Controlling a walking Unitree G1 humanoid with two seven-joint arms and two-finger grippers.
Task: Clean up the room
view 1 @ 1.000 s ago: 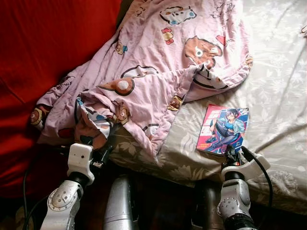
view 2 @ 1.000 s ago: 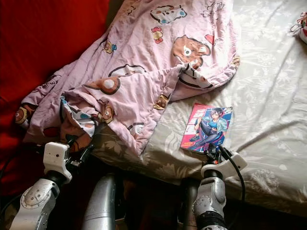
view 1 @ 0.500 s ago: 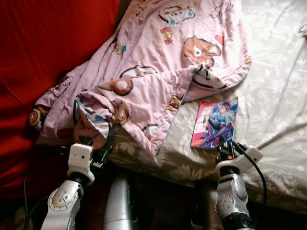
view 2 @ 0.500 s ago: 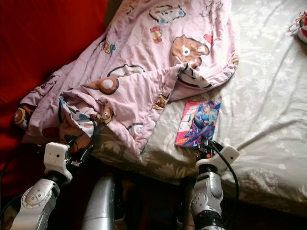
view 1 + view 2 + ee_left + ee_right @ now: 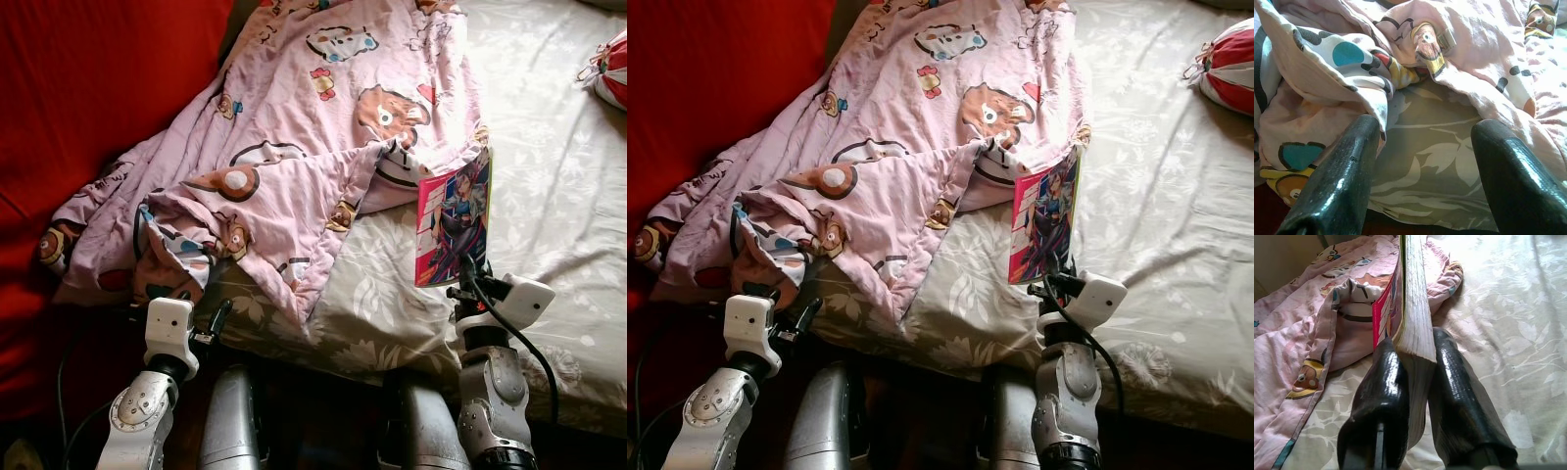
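On the bed (image 5: 578, 176) in front of you, a pale sheet with a leaf pattern is spread, and a pink blanket (image 5: 294, 147) printed with cartoon bears lies crumpled across its left half, spilling over the near edge. Your right gripper (image 5: 1415, 382) is clamped on the lower edge of a book (image 5: 453, 217) with a bright pink, illustrated cover, one black finger (image 5: 1378, 396) pressed on each side of the pages. You hold the book upright, lifted off the sheet, its cover facing your left. It stands just beside the blanket's folded right corner, which lies between the book and the rest of the blanket.

Your left gripper (image 5: 1422, 161) hovers at the near edge of the bed, its fingers (image 5: 1337, 181) spread apart and grasping nothing. Between them you see bare sheet, with a bunched fold of blanket touching one finger.

At the far right of the bed a red and white striped item (image 5: 1227, 70) rests, well apart from the book. A red fabric surface (image 5: 88, 98) runs along the left side, behind the blanket.
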